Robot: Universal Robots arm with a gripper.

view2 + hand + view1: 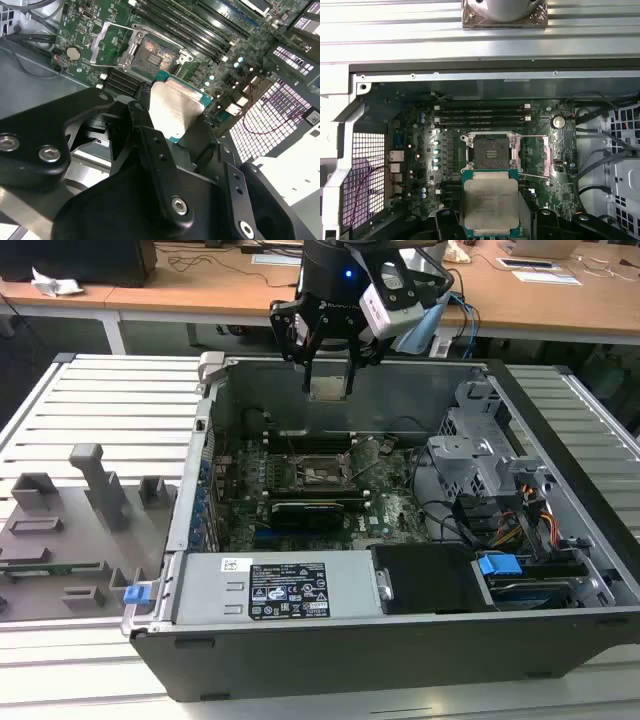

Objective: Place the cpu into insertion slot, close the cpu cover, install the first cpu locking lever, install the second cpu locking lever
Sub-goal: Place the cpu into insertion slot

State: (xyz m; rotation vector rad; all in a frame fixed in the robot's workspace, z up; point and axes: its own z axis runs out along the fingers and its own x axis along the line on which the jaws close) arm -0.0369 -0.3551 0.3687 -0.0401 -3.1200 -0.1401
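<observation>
No print can be read. The black label and white sticker on the power supply are illegible, as is the faint engraving on the cpu.

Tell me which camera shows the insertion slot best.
The first wrist view: it faces the empty insertion slot squarely. The second wrist view shows it slanted beyond the cpu; the exterior view, far off inside the case.

exterior view: I look down at an angle on the whole open case, farther off | both wrist views: close, facing down | shared: chip, socket
</observation>
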